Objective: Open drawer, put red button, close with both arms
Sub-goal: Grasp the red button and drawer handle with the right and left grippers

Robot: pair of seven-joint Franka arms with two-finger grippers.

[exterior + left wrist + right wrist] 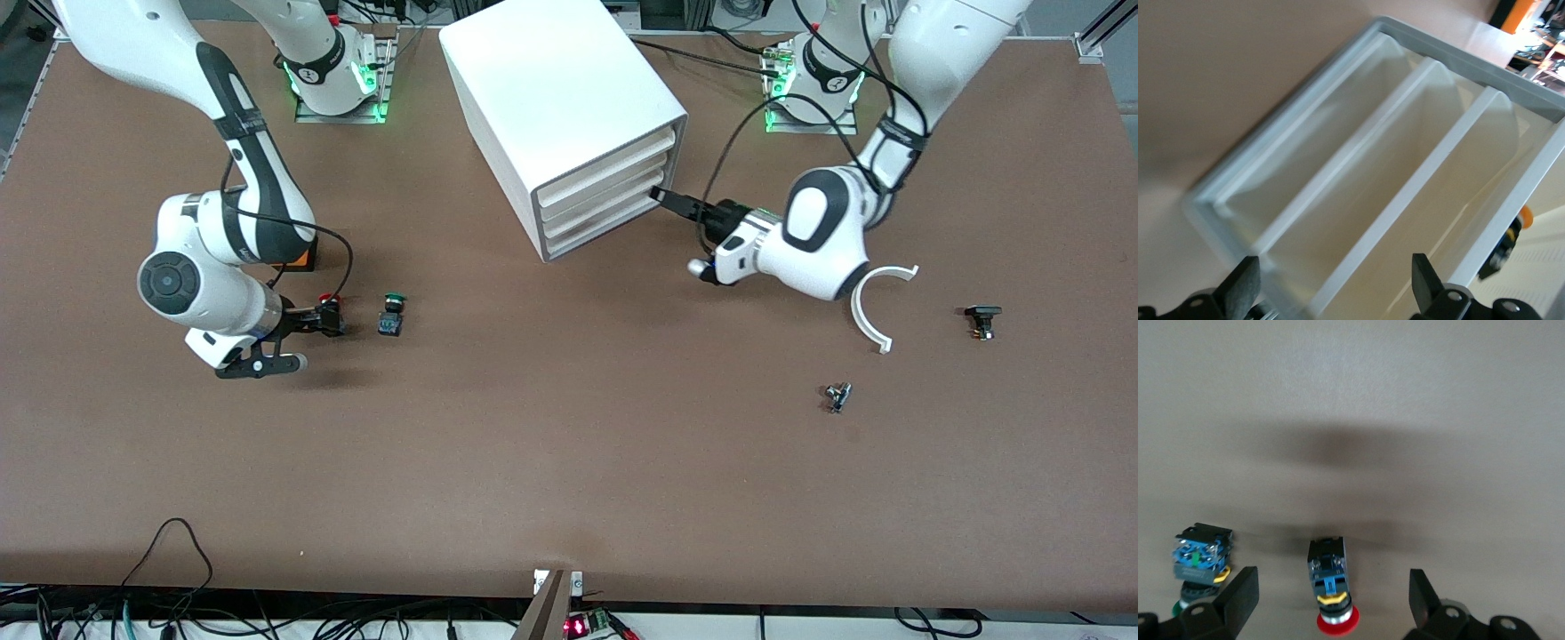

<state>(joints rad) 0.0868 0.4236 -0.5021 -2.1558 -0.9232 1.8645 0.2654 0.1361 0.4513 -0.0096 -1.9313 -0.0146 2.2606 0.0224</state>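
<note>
We see the right gripper (331,317) well above the table toward the right arm's end, its two fingers (1238,597) spread wide with the red button (1329,587) lying below them. Neither finger touches the button, so this claw holds nothing. The red button (327,300) lies on its side on the brown table (569,462), its red cap toward the gripper. Just beside it, toward the middle of the table, sits the green button (391,315), also on its side, clear of the fingers. An orange box (305,259) shows partly under the right arm, farther from the front camera than the buttons.

The left gripper (669,199) reaches in level with the fronts of the white cabinet (560,116). Its fingers (1241,283) stand wide apart and grip nothing; in the left wrist view the three drawer fronts fill the space ahead of them. The top drawer (605,163) sits flush with the two below it, shut. Whether a fingertip touches a drawer front, we cannot tell.

Toward the left arm's end of the table lie a white curved piece (873,302), a small black part (981,320) and a small metal part (837,396). We can read no labels or writing on any of these things.
</note>
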